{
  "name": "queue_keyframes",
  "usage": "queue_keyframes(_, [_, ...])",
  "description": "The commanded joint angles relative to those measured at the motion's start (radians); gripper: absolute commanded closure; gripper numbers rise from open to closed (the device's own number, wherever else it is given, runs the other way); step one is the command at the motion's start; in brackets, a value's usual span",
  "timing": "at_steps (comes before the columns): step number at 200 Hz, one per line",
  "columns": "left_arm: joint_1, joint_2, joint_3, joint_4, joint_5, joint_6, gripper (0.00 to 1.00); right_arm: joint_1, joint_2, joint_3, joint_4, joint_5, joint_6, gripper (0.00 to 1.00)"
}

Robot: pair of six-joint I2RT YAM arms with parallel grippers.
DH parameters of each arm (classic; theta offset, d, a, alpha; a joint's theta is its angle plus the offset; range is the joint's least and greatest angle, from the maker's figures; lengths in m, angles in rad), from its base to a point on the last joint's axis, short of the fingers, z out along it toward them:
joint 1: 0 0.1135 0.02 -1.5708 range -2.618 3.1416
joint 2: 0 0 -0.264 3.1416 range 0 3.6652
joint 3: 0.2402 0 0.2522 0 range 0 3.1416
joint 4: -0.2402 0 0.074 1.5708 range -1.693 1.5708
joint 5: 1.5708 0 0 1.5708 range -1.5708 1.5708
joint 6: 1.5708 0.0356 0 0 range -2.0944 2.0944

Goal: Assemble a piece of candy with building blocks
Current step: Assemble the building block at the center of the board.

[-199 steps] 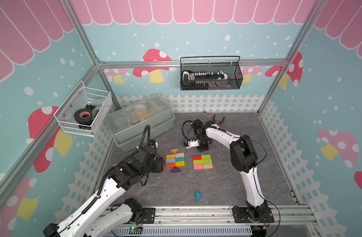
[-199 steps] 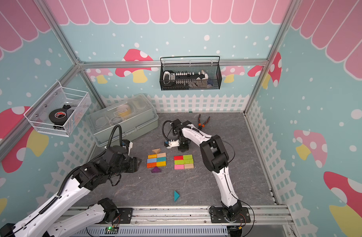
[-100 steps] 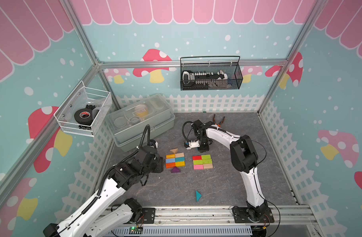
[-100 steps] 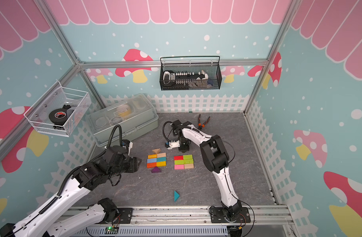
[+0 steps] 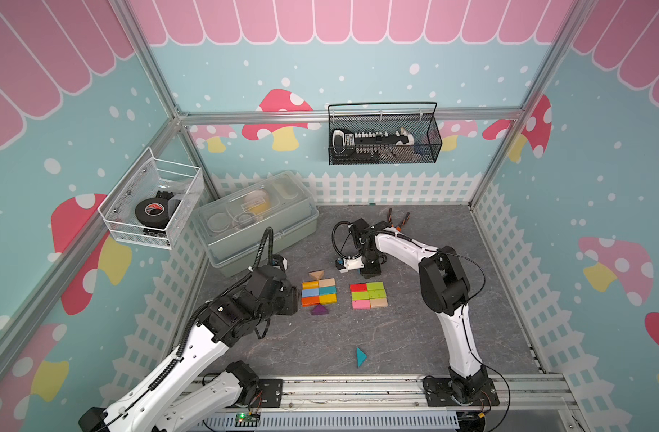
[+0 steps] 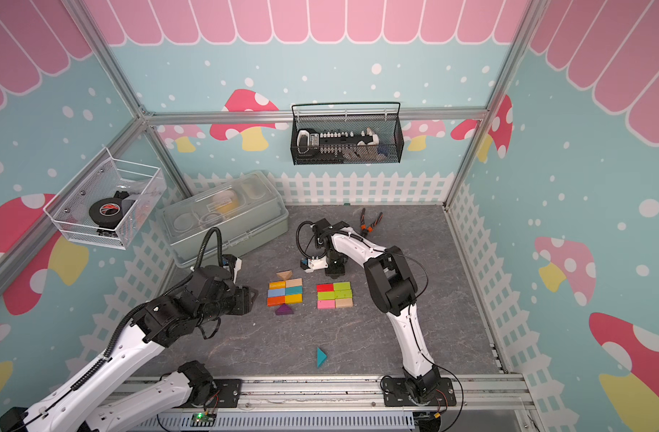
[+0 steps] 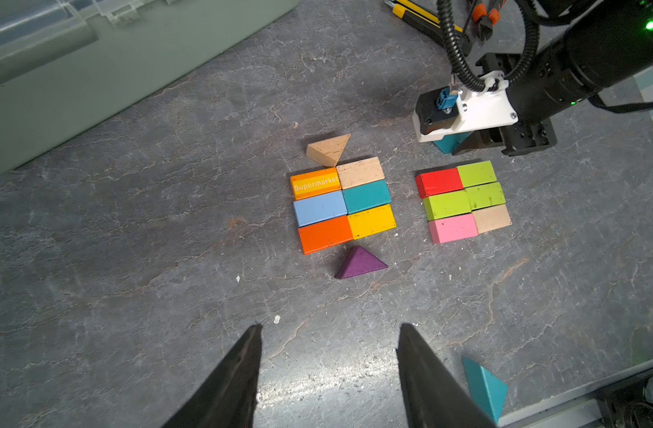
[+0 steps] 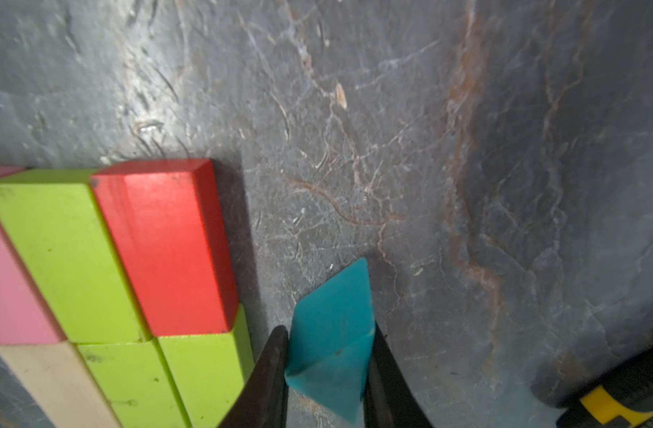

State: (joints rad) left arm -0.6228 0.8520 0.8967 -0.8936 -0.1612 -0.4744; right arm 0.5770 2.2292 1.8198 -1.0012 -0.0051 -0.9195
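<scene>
On the grey surface (image 5: 414, 336) two six-block slabs lie side by side, the right gripper (image 8: 326, 374) beside the red block (image 8: 169, 244) with fingers pinching a teal wedge (image 8: 332, 333), the left gripper (image 7: 328, 370) spread empty near a purple wedge (image 7: 360, 263).

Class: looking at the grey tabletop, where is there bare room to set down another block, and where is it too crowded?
Free: the wide grey stretch between the purple triangular wedge and the lone teal triangular wedge, and the strip between the two six-block rectangles. Crowded: above the red rectangular block, where the right gripper grips a teal wedge.
</scene>
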Motion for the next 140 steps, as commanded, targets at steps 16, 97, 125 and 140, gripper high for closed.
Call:
queue_keyframes(16, [0.005,-0.001,-0.005,-0.007,-0.013,0.016,0.42,0.007,-0.057,-0.007,-0.011,-0.052,-0.023,0.74])
queue_keyframes(97, [0.006,-0.001,-0.005,-0.007,-0.013,0.015,0.42,0.007,-0.067,-0.015,-0.010,-0.063,-0.019,0.70])
queue_keyframes(125, [0.005,-0.002,-0.005,-0.007,-0.013,0.016,0.42,0.009,-0.059,-0.027,-0.014,-0.050,-0.024,0.70])
queue_keyframes(140, [0.005,-0.002,-0.006,-0.007,-0.012,0.016,0.42,0.011,-0.056,-0.035,-0.014,-0.044,-0.029,0.70])
